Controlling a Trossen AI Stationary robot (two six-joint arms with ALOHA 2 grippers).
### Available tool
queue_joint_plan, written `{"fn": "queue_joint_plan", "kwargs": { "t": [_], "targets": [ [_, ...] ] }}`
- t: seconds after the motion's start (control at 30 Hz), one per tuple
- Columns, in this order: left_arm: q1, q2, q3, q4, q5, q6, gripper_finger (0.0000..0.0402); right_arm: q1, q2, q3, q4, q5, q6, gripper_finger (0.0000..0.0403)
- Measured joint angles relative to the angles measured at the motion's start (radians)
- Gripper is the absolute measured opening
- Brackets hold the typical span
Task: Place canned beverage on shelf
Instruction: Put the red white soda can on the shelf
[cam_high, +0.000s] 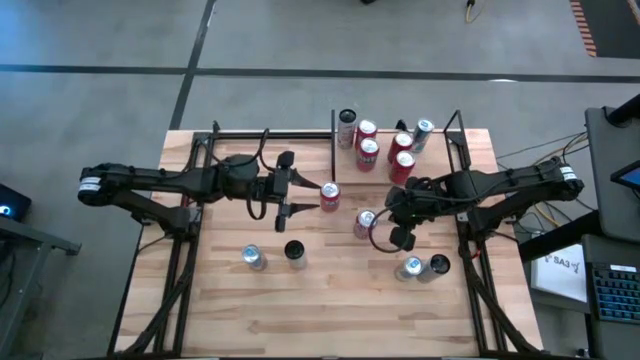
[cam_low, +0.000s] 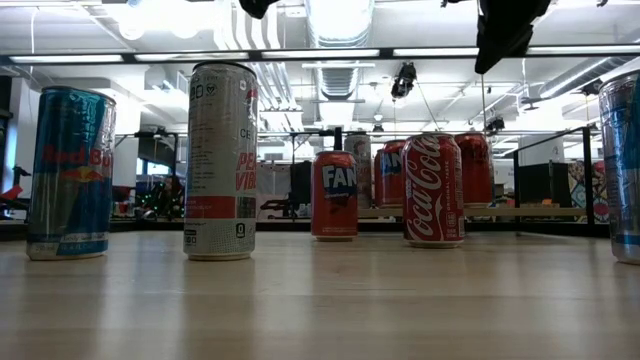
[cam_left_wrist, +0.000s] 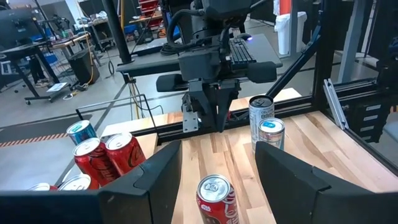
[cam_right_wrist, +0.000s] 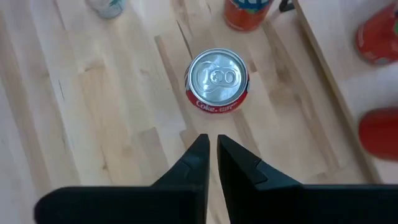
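Observation:
A red Fanta can (cam_high: 329, 196) stands upright on the tabletop near the middle. My left gripper (cam_high: 306, 196) is open, higher than the can and just left of it. In the left wrist view a Coca-Cola can (cam_left_wrist: 217, 198) shows between and beyond the fingers (cam_left_wrist: 160, 171). It stands upright to the Fanta can's right. My right gripper (cam_high: 386, 212) hovers above and beside it, fingers pointing down and shut on nothing (cam_right_wrist: 211, 142). The Coca-Cola can's top (cam_right_wrist: 217, 78) shows just ahead of them. The shelf (cam_high: 446, 150) at the far right holds several cans.
Two cans (cam_high: 253, 257) (cam_high: 296, 252) stand near left of centre. Two more (cam_high: 410, 267) (cam_high: 437, 265) stand near right. The shelf's black posts (cam_high: 333, 130) and the table's black frame rails (cam_high: 185, 240) border the work area. Bare wood lies along the near edge.

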Motion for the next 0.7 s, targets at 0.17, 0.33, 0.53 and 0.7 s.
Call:
{"fn": "queue_joint_plan", "kwargs": {
  "t": [0.17,0.33,0.53,0.7],
  "targets": [
    [0.000,0.000,0.000,0.000,0.000,0.000,0.0190,0.000,0.000,-0.003,0.000,0.009,-0.064,0.0072],
    [0.000,0.000,0.000,-0.001,0.000,0.000,0.0190,0.000,0.008,-0.008,-0.001,0.023,-0.092,0.0161],
    [0.000,0.000,0.000,-0.004,0.000,0.000,0.0190,0.000,0.023,-0.013,-0.004,0.010,-0.099,0.0265],
    [0.000,0.000,0.000,-0.005,0.000,0.000,0.0190,0.000,0.027,-0.014,0.038,0.017,-0.129,0.0312]
  ]
}}
